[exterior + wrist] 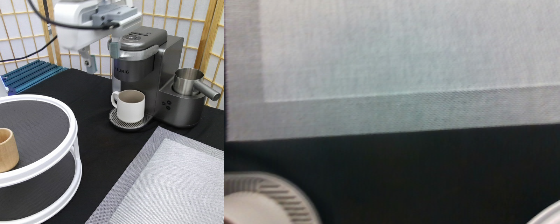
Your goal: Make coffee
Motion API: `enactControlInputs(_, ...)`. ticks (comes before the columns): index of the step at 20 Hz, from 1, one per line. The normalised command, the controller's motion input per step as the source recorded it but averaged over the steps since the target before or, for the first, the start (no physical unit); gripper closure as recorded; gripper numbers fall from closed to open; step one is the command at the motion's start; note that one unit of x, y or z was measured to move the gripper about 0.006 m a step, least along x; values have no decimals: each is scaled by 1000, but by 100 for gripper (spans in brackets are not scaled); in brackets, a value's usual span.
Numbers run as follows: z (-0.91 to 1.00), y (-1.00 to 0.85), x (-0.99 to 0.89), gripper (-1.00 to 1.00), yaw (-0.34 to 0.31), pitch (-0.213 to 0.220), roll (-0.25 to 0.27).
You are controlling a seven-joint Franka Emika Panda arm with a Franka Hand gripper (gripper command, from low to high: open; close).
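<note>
The robot's white-bodied two-finger gripper (101, 56) hung in the air just beside the grey plastic single-serve coffee machine (145, 70), on its side toward the exterior view's left and level with its upper body. Its two light grey fingers (88, 62) pointed downward, spread apart, with nothing between them. The small coffee pod showed in neither view, so its place could not be told.

The coffee machine was a boxy block with a rounded, glossy lid. Under its brew head stood a cream ceramic handled mug (130, 105), a smooth cylinder resting on the round perforated drip tray (119, 122); the wrist view caught that slotted tray edge (276, 192) and a sliver of mug rim. Touching the machine on the side away from the gripper sat a brushed-metal pitcher with a straight handle (189, 82).

In front of the machine lay a grey woven mat with a darker border (170, 185), finely textured on the black tabletop (90, 95). Well apart from the machine, a white two-tier round shelf with dark mesh floors (50, 145) held a tan wooden cup (7, 149). A blue ribbed rack (30, 75) lay behind the shelf.
</note>
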Motion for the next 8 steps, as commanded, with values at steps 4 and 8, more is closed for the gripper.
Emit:
enactControlInputs(4, 41, 0, -32, -100, 1, -2, -2)
enactControlInputs(8, 0, 0, 0, -100, 0, 0, 0)
